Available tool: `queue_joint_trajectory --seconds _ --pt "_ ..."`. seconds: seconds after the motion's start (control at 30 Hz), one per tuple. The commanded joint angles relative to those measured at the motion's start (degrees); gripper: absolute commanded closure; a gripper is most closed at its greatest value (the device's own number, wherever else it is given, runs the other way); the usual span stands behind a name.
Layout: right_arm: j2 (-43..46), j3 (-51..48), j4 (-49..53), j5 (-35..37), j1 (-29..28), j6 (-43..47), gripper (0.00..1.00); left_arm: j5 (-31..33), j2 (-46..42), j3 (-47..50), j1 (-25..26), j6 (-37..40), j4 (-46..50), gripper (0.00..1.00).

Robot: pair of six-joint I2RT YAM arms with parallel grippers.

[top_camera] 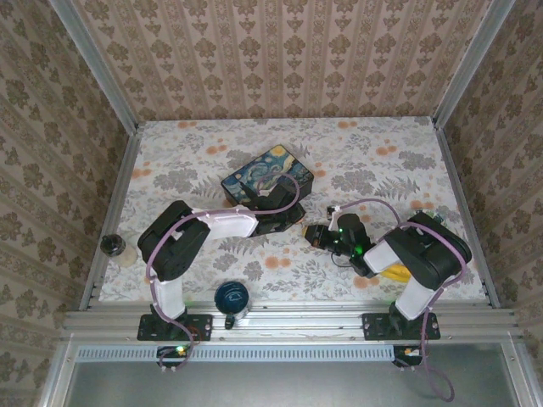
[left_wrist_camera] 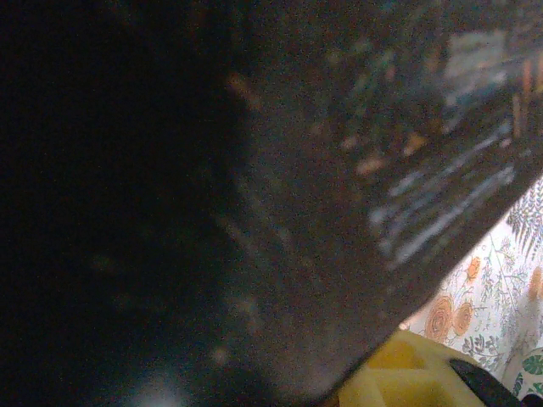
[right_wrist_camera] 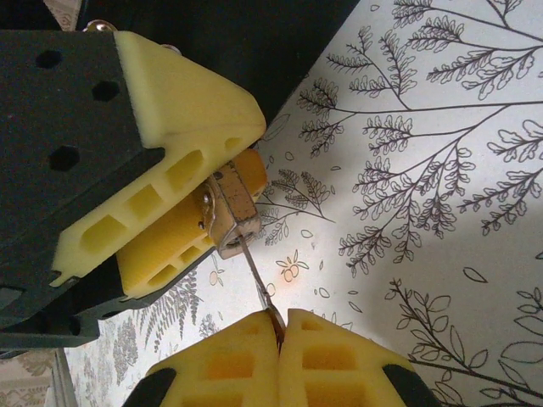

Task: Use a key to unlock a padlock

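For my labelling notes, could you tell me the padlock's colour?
The padlock is brass-gold, best seen in the right wrist view.

- Arms: two, the left arm [top_camera: 182,237] and the right arm [top_camera: 424,250].
- Jaws: two pairs, one pair on each arm; the right wrist view shows four yellow pads [right_wrist_camera: 191,93] in all.
- Padlock [right_wrist_camera: 227,216]: one, small and brass-coloured.
- Key [right_wrist_camera: 254,273]: one, a thin metal sliver.
- Painted tin [top_camera: 267,174]: one, blue with swirls.
- Round dark-blue container [top_camera: 231,298]: one, at the near edge.
- Small dark round object [top_camera: 112,245]: one, by the left rail; I cannot tell what it is.
- Surface [top_camera: 407,161]: one, flower-patterned.
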State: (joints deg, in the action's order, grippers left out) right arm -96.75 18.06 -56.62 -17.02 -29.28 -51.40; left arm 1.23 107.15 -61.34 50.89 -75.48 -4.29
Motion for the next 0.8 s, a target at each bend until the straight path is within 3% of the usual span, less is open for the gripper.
queue_joint_trajectory --seconds 0.0,0.33,0.77 --pt "1.04 2.32 -0.86 0.37 0.62 0.33 1.00 -2.42 -1.25 0.61 0.38 -1.43 -1.28 0.97" --pt "-2.02 3.03 -2.53 -0.35 0.62 -0.44 1.00 -3.70 -0.81 -0.33 0.39 -1.55 -1.39 0.97" --pt "0.28 3.91 1.19 0.58 0.98 1.74 1.00 -4.14 -1.32 0.90 0.48 -1.66 -2.21 0.97"
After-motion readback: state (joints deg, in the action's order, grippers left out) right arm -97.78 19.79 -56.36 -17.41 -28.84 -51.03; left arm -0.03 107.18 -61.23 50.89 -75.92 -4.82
